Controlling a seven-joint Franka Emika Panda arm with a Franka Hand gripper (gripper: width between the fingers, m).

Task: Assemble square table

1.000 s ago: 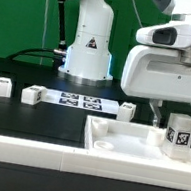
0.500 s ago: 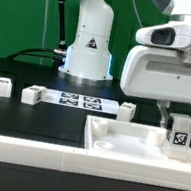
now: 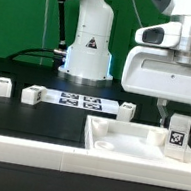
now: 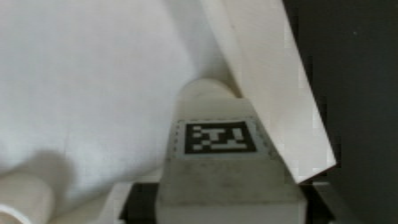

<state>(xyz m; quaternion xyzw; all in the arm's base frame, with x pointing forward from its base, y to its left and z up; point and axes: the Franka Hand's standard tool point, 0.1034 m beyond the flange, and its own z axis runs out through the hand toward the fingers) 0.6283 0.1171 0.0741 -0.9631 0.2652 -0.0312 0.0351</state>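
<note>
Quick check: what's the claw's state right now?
Claw: closed on the upright white leg post.

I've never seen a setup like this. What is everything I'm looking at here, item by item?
table: one, black, under everything
tabletop: one, white, on the table toward the exterior view's right
loose legs: three, white with black-and-white tags, in a row behind the tabletop
held leg: one, white with a tag, upright at the tabletop on the exterior view's right
marker board: one, white with tags, flat among the loose legs
border rail: one, white, along the table's near edge
backdrop: one, green, behind the scene
arm's base: one, white, at the back, centre
gripper: one, white, closed on the held leg
</note>
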